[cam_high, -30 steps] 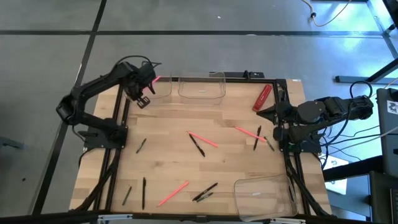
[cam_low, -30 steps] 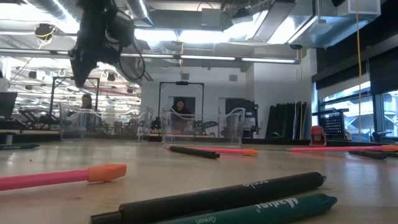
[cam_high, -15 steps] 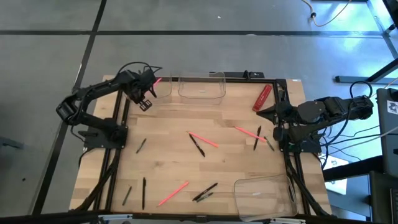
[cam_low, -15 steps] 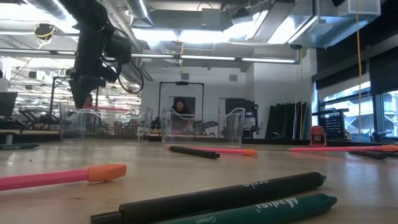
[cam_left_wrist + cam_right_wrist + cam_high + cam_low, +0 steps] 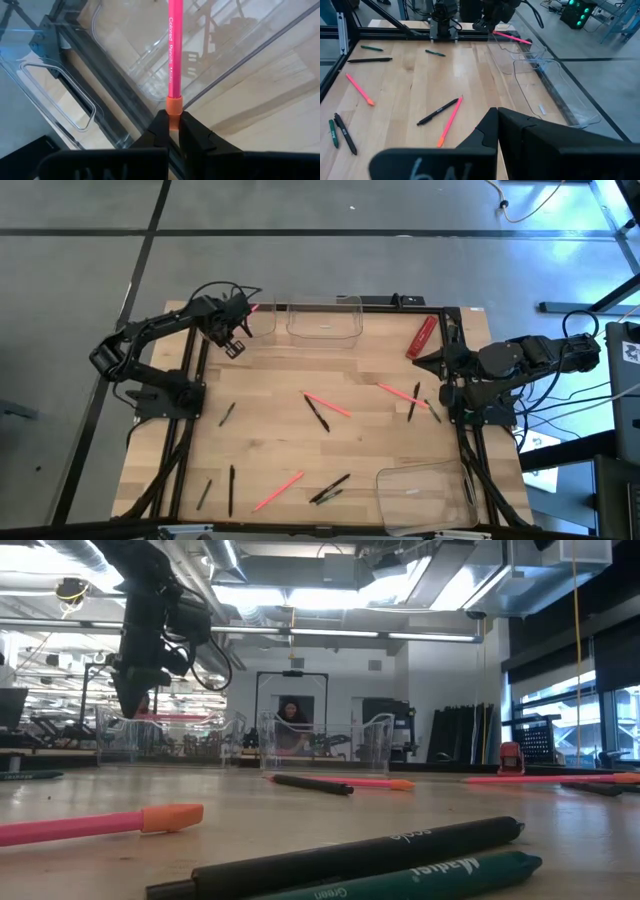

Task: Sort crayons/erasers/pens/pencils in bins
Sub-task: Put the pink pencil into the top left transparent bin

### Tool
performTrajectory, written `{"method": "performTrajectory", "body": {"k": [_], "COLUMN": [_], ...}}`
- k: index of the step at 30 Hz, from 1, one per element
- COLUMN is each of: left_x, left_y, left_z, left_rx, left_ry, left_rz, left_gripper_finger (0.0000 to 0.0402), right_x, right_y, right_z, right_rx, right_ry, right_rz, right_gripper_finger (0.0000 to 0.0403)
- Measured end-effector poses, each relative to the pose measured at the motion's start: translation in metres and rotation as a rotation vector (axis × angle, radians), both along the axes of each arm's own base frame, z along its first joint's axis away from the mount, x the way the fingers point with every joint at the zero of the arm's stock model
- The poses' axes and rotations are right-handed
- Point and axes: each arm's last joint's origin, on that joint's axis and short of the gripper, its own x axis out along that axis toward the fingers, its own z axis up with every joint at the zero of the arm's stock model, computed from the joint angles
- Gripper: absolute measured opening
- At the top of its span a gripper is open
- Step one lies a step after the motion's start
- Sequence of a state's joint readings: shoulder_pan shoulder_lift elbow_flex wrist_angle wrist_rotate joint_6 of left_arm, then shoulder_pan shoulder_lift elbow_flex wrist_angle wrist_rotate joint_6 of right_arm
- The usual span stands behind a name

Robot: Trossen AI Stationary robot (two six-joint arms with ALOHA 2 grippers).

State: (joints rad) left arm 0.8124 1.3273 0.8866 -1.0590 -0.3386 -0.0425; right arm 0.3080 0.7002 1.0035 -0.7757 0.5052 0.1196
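Observation:
My left gripper [image 5: 234,332] hangs at the table's far left corner, shut on a pink pencil [image 5: 174,55] with an orange end cap. The pencil reaches out over the clear far-left bin [image 5: 258,322]. A second clear bin [image 5: 325,319] stands beside that one at the far edge, and a third [image 5: 425,496] at the near right. Pink and dark sticks lie loose on the wood, among them a pink one [image 5: 327,405] crossing a black one [image 5: 318,416] at the centre. My right gripper [image 5: 432,362] waits shut above the right edge. My left gripper pinches the pencil's orange-capped end [image 5: 173,106] between its two fingertips [image 5: 160,125]. The fingers come steeply from above. The pencil sticks out past them over the bin [image 5: 125,60], lifted clear of the table.
A red oblong thing [image 5: 422,336] lies at the far right. More sticks lie near the front: a pink one [image 5: 278,490], a dark pair [image 5: 329,489] and two at the near left [image 5: 231,488]. A black frame rail [image 5: 400,304] runs along the far edge.
My left gripper has come down with the pink pencil toward the far-left bin and has stayed shut on it. Most of the drop fell in the first half second.

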Motion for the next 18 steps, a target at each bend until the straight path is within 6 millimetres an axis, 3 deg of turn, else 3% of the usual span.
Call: {"method": "performTrajectory", "body": {"k": [11,18], "left_x": [0.0004,0.0004], "left_y": [0.0008,0.0007], "left_z": [-0.0011,-0.0011], "left_rx": [0.004,0.006], "left_ry": [0.010,0.011], "left_rz": [-0.022,-0.018], "left_gripper_finger": [0.0053,0.0051], "right_x": [0.0000,0.0000], "right_y": [0.0000,0.0000], "right_z": [0.0000,0.0000], "right_rx": [0.003,0.003], "right_ry": [0.000,-0.001], "right_rz": [0.000,0.000], "right_gripper_finger": [0.0006,0.0006]}}
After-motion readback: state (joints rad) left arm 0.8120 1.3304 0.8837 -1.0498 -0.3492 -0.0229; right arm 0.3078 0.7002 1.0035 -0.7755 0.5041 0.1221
